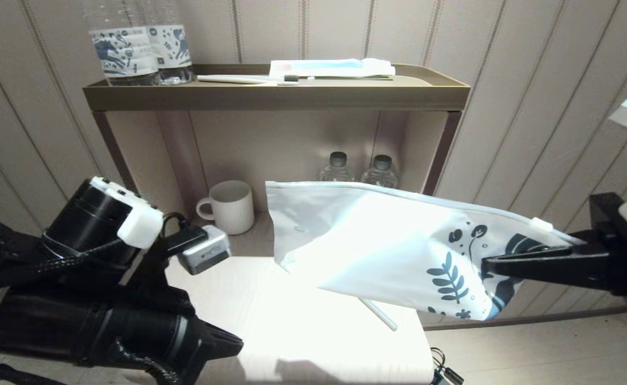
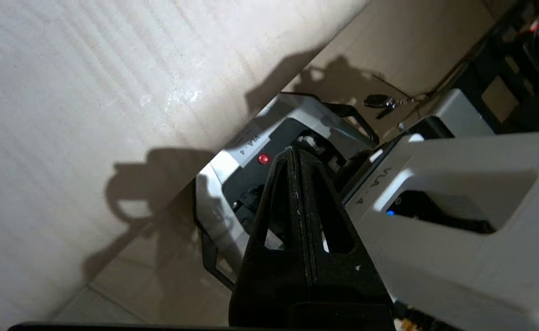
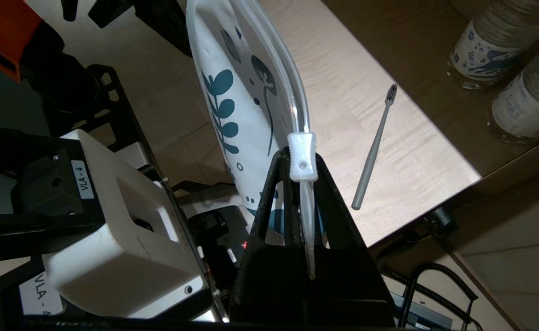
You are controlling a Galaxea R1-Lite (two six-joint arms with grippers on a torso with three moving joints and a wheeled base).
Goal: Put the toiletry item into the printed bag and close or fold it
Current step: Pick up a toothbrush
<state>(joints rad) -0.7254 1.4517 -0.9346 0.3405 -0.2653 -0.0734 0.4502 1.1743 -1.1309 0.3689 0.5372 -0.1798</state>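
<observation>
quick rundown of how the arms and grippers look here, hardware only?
Both arms are matte black. The left arm carries braided black cables, a white-capped cylindrical joint and a small silver wrist camera. Left gripper and right gripper have black triangular fingers with cut-out slots. White housings near the wrists bear "VLA-4" labels.

In the head view the printed bag hangs in front of the toothbrush, so only the end of the handle shows below it, near the front right corner of the table. The right gripper clamps the bag's printed end, and its body runs off the picture's right edge. The two bottles at the back of the lower shelf are hidden behind the bag up to their necks. The tips of the left gripper can be seen in the head view, near the bottom of the picture. The bottles on the top shelf are cut off by the top edge.
</observation>
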